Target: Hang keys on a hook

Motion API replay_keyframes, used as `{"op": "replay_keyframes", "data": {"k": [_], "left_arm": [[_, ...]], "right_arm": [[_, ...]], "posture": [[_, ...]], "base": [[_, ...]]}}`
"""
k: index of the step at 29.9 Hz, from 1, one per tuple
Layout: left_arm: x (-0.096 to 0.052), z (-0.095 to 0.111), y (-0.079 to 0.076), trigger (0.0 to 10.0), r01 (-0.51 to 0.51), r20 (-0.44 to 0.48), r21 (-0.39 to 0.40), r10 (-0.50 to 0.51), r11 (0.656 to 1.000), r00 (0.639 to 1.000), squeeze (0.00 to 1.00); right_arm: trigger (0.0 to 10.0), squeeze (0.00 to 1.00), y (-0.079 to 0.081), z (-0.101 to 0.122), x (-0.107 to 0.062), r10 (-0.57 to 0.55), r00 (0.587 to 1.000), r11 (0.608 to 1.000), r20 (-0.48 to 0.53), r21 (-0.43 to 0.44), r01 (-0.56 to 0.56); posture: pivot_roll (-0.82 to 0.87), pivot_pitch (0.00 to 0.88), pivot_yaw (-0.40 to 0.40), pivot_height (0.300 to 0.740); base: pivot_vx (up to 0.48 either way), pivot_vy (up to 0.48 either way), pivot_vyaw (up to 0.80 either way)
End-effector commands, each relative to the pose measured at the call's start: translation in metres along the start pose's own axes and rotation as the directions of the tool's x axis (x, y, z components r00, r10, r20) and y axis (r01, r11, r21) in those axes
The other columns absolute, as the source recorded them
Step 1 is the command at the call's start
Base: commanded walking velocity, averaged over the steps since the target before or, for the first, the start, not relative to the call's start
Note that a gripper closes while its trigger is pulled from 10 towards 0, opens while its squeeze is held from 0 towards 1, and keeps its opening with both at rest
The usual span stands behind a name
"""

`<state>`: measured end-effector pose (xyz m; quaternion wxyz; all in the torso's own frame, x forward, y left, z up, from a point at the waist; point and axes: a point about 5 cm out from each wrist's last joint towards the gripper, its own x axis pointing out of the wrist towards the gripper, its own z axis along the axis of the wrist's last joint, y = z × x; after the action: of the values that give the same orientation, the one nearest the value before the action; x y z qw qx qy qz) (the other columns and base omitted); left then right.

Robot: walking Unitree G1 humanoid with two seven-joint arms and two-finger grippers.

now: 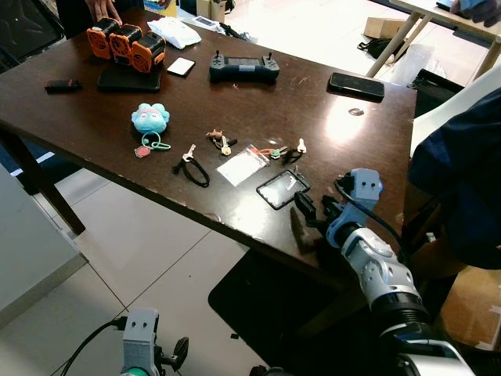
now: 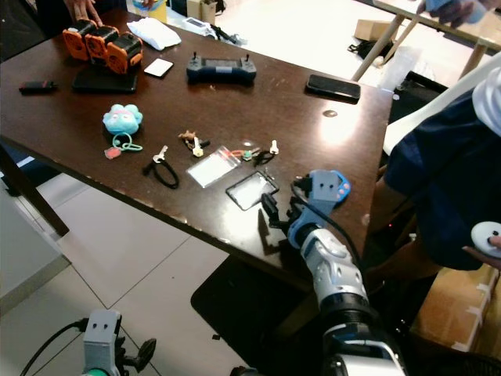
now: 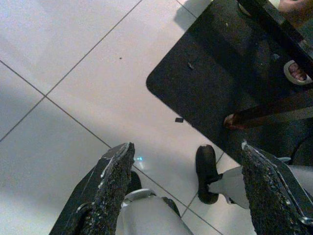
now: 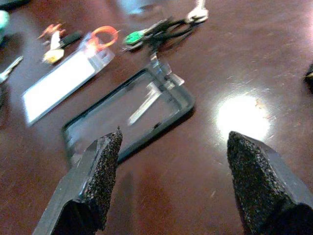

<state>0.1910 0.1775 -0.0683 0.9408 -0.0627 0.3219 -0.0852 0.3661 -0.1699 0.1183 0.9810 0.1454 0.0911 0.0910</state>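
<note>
My right gripper (image 4: 168, 183) hovers low over the table (image 1: 94, 117) edge, fingers apart, empty, near a black card holder (image 4: 129, 115). The keys (image 4: 164, 29) lie just beyond it, flat: small, light, stiff metal, likely to slide. I'd pinch the ring. My left gripper (image 3: 188, 188) hangs spread over the floor.

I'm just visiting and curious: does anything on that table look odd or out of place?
Mostly scattered keys. The black-framed card holder lies askew near the table's front edge, where the right gripper hovers open. No hook is visible.
</note>
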Motion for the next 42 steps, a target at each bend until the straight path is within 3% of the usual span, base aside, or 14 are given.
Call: {"op": "replay_keyframes", "data": {"k": [1,5,8,15,20,23,31,35,39,40,42], "left_arm": [[-0.005,-0.012,-0.002,10.0,0.006,-0.033,-0.001,-0.006,1.0,0.999,0.0],[-0.007,-0.014,-0.002,10.0,0.015,-0.038,0.011,-0.015,1.0,0.999,0.0],[-0.007,-0.015,-0.002,10.0,0.018,-0.038,0.013,-0.017,1.0,0.999,0.0],[-0.009,-0.017,-0.002,10.0,0.026,-0.037,0.022,-0.025,0.999,0.999,0.0],[-0.011,-0.019,-0.001,10.0,0.03,-0.038,0.026,-0.029,0.999,0.999,0.0],[-0.014,-0.022,0.0,10.0,0.038,-0.046,0.036,-0.037,0.999,0.998,0.0],[-0.019,-0.027,0.004,10.0,0.033,-0.053,0.042,-0.031,0.999,0.998,0.0],[-0.023,-0.031,0.007,10.0,0.028,-0.056,0.045,-0.026,0.999,0.998,0.0],[-0.024,-0.032,0.007,10.0,0.035,-0.055,0.047,-0.032,0.998,0.998,0.0],[-0.024,-0.032,0.006,10.0,0.04,-0.053,0.049,-0.037,0.998,0.998,0.0],[-0.024,-0.032,0.005,10.0,0.043,-0.052,0.05,-0.04,0.998,0.998,0.0]], "right_arm": [[10.0,0.0,-0.003,0.001,0.003,-0.075,0.997,0.997,-0.014,-0.009,0.075],[10.0,0.0,-0.007,0.016,0.008,-0.17,0.985,0.985,0.018,-0.003,0.17],[10.0,0.0,-0.007,0.02,0.009,-0.177,0.984,0.984,0.03,0.023,0.176],[10.0,0.0,0.006,0.031,0.016,-0.092,0.993,0.984,0.077,0.157,0.079],[10.0,0.0,0.009,0.034,0.018,-0.081,0.994,0.988,0.075,0.14,0.07],[10.0,0.0,0.019,0.042,0.022,-0.028,0.995,0.999,0.092,0.024,0.025],[10.0,0.0,0.02,0.045,0.024,-0.057,0.995,0.996,0.084,-0.061,0.063],[10.0,0.0,0.019,0.053,0.025,-0.106,0.988,0.965,0.116,-0.229,0.13],[10.0,0.0,0.023,0.058,0.027,-0.091,0.986,0.966,0.137,-0.228,0.121],[8.3,0.0,0.026,0.059,0.028,-0.078,0.987,0.967,0.141,-0.23,0.109],[8.3,0.0,0.027,0.059,0.029,-0.07,0.987,0.967,0.143,-0.232,0.102]], "posture": [[0.01,0.136,0.012,0.74],[0.01,0.147,0.015,0.74],[0.01,0.149,0.016,0.74],[0.01,0.173,0.019,0.74],[0.01,0.183,0.022,0.74],[0.02,0.196,0.029,0.74],[0.03,0.209,0.035,0.74],[0.03,0.218,0.042,0.74],[0.03,0.229,0.047,0.74],[0.03,0.238,0.048,0.74],[0.03,0.238,0.048,0.74]], "base": [[0.0,0.0,0.0],[0.0,0.0,0.0],[0.0,0.0,0.0],[0.0,0.0,0.0],[0.0,0.0,0.0],[0.0,0.0,0.0],[0.0,0.0,0.0],[0.0,0.0,0.0],[0.0,0.0,0.0],[0.0,0.0,0.0],[0.0,0.0,0.0]]}}
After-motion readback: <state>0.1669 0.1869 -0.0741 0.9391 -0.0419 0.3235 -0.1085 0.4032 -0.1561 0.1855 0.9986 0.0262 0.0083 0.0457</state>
